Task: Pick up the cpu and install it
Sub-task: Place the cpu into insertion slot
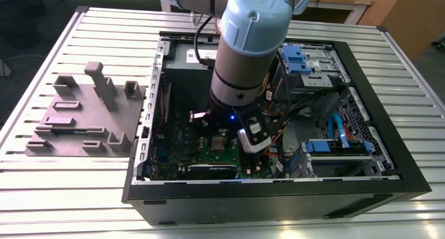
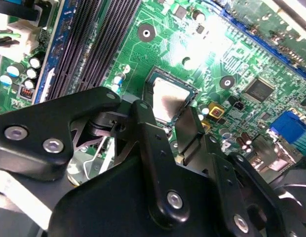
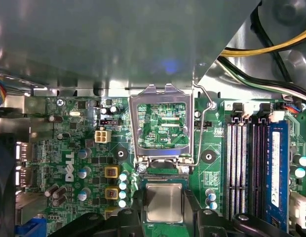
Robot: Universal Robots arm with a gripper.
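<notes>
The cpu lies squarely over the socket on the green motherboard, silvery top upward. From here I cannot tell whether it is fully seated or held just above the socket's contacts. The tool is narrowed to the chip's width. In both wrist views its two black fingers bear on opposite edges of the cpu, with nothing else between them.

The load plate is hinged up from one edge of the socket and its wire lever is swung aside, so nothing overhangs the socket. The memory slots run beside the socket, apart from the fingers. In the exterior view the arm reaches down into the open computer case on the slatted worktop. The grey moulded plate rests outside the case, well apart from the socket.

For a sound placement, I judge:
- The chip should be level, with its edges parallel to the socket frame.
- Its keying must match the socket's, though I cannot make out the marks.
- It should settle under its own weight, without pressing.
</notes>
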